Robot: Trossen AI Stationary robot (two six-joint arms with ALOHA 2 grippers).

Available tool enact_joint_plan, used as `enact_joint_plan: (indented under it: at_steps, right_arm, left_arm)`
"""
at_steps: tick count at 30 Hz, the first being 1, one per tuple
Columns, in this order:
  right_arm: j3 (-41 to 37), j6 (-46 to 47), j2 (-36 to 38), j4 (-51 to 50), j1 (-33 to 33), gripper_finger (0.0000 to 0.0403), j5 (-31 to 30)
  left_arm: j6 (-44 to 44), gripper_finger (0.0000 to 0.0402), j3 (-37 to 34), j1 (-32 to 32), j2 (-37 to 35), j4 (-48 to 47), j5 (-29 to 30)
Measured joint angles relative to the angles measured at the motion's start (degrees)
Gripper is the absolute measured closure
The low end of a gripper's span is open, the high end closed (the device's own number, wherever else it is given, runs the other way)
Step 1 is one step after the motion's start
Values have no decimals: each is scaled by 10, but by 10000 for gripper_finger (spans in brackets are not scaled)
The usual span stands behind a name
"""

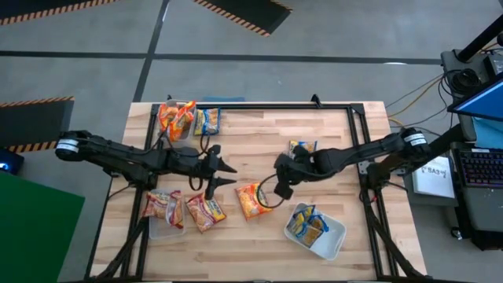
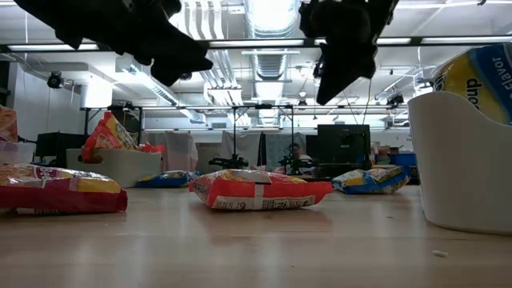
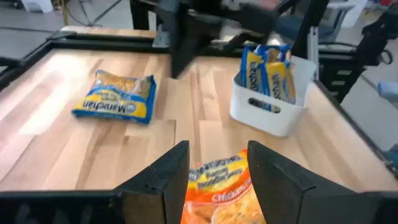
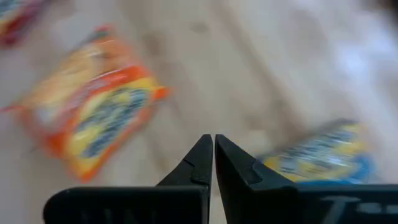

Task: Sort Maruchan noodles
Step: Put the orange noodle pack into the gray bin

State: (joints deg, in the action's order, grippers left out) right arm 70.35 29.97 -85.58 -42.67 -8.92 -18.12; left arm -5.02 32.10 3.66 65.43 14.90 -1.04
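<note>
Left gripper [image 1: 225, 174]: fingers spread apart, holding nothing, hovering above the table just beside the orange packet [image 1: 253, 200] at mid-table.
Right gripper [image 1: 280, 187]: fingers pressed together and empty, hanging well above the table between that same packet and the loose blue one.
Step in hand (my reading): picking up the loose orange packet to put it with its colour.
Doing it well: let one arm go in alone, since both hang near the packet; come down over its flat middle, pinch a crinkly edge, and lift clear before crossing to a tub.
Blue packets: one loose on the table [image 1: 301, 148], one beside the far tub [image 1: 207, 120], about two standing in the near white tub [image 1: 333, 240].
Orange and red packets: about two in the far tub [image 1: 174, 118], two or three by the left tub [image 1: 163, 228], one at centre.
</note>
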Motion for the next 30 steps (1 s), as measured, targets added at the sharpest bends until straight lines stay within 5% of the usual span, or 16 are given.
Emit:
enact_joint_plan:
  at_steps: [5,14,21,30]
  right_arm:
    - [-35,-32,0,102,6,394,97]
    - [-86,-35,0,190,27,394,150]
    - [-112,-26,0,268,30,392,167]
    - [-156,21,-4,331,18,314,158]
  left_arm:
    - [49,256,0,0,0,-5,0]
    - [80,256,1,-1,2,-5,8]
    - [21,271,4,11,14,-3,14]
    - [-59,289,2,88,131,49,88]
